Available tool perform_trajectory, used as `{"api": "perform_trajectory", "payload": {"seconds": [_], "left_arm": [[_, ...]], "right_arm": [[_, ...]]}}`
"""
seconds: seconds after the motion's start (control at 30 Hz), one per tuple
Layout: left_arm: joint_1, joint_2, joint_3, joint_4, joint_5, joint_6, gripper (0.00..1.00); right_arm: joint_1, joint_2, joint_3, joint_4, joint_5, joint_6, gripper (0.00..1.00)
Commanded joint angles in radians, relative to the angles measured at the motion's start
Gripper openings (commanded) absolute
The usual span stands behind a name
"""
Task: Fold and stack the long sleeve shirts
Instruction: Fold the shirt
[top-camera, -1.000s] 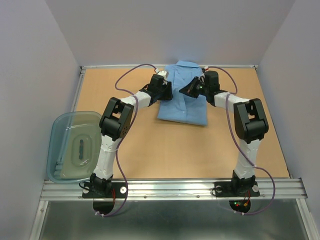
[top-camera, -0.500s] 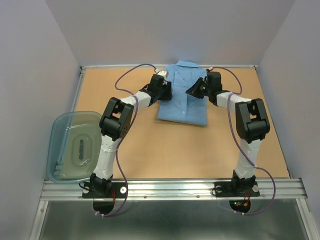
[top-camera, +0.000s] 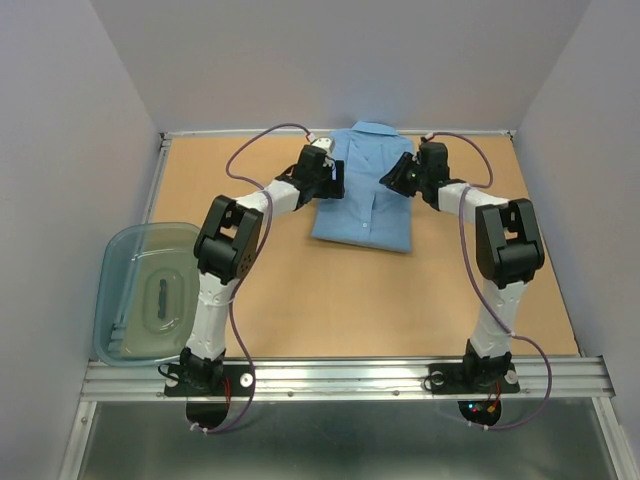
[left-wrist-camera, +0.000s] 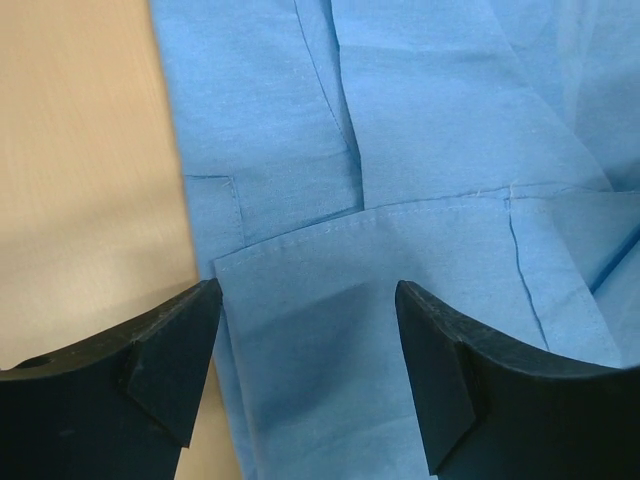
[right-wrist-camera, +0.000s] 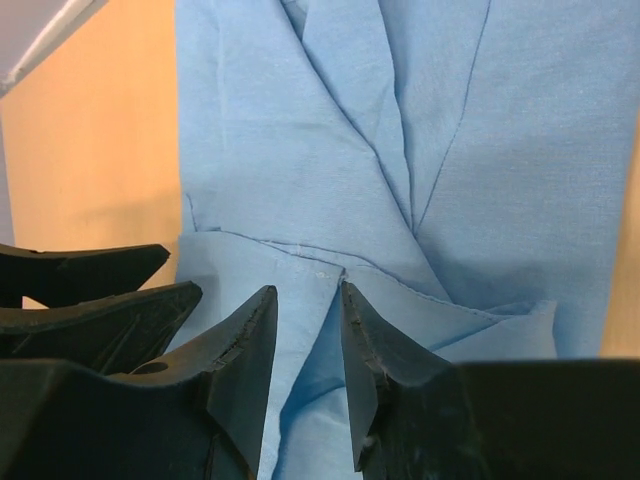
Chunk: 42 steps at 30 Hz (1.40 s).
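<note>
Tan table (top-camera: 300, 290), grey walls. Shirt (top-camera: 362, 205) lies upper centre, collar at the far end. Left gripper (left-wrist-camera: 310, 300) is wide over its left edge. Right gripper (right-wrist-camera: 308, 295) is narrowly parted, holding nothing. Sleeve folds look done. Next, probably: both take the near hem and fold it toward the collar.

The long sleeve shirt (top-camera: 362, 195) is thin, matt, finely woven cloth. The desk (top-camera: 330, 300) looks like smooth, matt wood. The tub (top-camera: 140, 290) is clear, glossy plastic. The left gripper (left-wrist-camera: 310, 340) and right gripper (right-wrist-camera: 308, 300) look like matt black plastic.
</note>
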<state>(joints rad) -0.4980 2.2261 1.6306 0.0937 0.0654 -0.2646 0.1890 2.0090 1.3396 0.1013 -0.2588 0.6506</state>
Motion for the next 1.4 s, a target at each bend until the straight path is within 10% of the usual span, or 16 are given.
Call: {"api": "perform_trajectory", "payload": {"seconds": [0.0,0.77,1.1,1.37], "left_arm": [[-0.011,-0.153,0.000,-0.003,-0.026,0.021,0.84],[-0.200,0.092,0.121,-0.023,0.051,0.027,0.58],[-0.209,-0.255,-0.003,0.003,0.004,-0.004,0.80],[-0.202,-0.566,-0.400,0.164,0.001,-0.194,0.79]], "right_arm": [[-0.028,-0.056,-0.017,0.018,-0.005,0.026,0.38],[-0.160,0.008,-0.289,0.362,-0.180,0.170,0.37],[-0.145,-0.266,-0.361,0.261,-0.247,0.150,0.51],[-0.083,-0.447,-0.539,0.357,-0.303,0.242,0.60]]}}
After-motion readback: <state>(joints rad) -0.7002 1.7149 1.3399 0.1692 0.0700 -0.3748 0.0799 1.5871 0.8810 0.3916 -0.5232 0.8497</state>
